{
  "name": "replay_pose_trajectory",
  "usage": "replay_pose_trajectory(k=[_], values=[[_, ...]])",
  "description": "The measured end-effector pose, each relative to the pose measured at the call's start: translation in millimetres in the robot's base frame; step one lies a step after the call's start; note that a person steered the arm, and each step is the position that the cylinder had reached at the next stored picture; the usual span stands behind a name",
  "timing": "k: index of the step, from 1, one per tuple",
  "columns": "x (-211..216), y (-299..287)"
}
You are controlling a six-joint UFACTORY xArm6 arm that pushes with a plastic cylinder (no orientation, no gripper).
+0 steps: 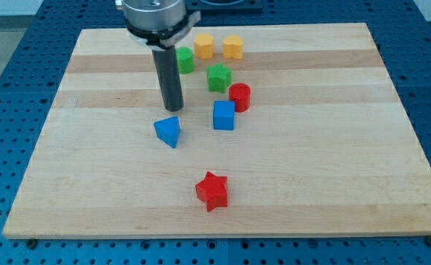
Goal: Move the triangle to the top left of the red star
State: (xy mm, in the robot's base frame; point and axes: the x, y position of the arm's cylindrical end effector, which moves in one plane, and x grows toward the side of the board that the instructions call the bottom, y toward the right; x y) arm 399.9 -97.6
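Observation:
A blue triangle block [169, 132] lies left of the board's middle. The red star [212, 191] lies lower and to the right of it, near the view's bottom. My tip [172, 109] stands just above the triangle, close to its upper edge; I cannot tell whether it touches. The dark rod rises from there to the arm's flange at the view's top.
A blue cube [224, 115] lies right of the triangle, with a red cylinder [239, 96] and a green star [218, 77] above it. A green block [186, 60] is partly behind the rod. A yellow hexagon [204, 46] and a yellow block [233, 47] lie near the top edge.

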Motion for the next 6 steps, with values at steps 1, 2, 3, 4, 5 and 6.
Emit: replay_pose_trajectory(k=[1,2,3,4,5,6], values=[[0.0,-25.0],[22.2,-8.1],[66.0,27.8],[106.2,62.1],[114.3,72.9],[92.6,65.8]])
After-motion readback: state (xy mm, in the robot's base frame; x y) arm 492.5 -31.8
